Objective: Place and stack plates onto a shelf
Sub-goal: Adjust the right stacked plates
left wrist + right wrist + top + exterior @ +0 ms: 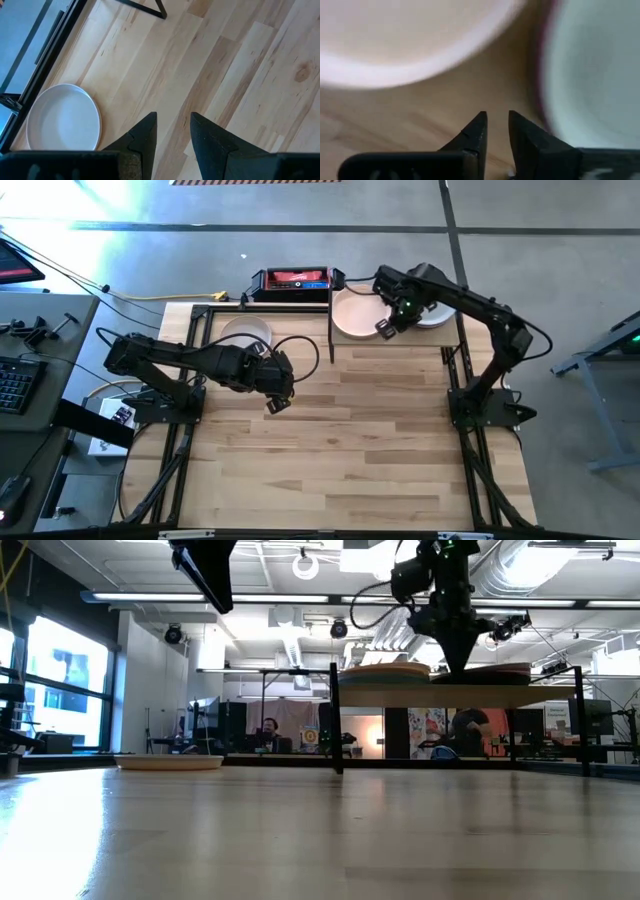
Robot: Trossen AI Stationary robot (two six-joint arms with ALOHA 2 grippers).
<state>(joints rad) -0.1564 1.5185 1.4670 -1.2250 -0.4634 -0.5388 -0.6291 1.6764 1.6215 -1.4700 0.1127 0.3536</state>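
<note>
Most of my stacking job looks done: the shelf point(395, 338) at the far edge of the bench point(350, 450) carries two piles of plates, a peach-topped stack point(355, 315) on its left half and a white-topped stack point(435, 312) on its right, the latter partly hidden beneath my right arm. In the low view both piles sit level on the board. I cannot count the plates in either.

One white plate point(247, 332) remains on the bench near the far left corner, apart from the shelf. I judge that this one is still to go up.

My right gripper point(386, 328) hangs low over the shelf between the two piles, its fingers point(472, 134) drawn nearly together with only a thin gap, pinching nothing; bare wood shows beneath them.

My left gripper point(276, 402) hovers over open bench, just toward the near side of the lone plate, arm stretched in from the left edge. Its fingers point(145, 131) stand slightly apart and empty, pointing down at the boards.
</note>
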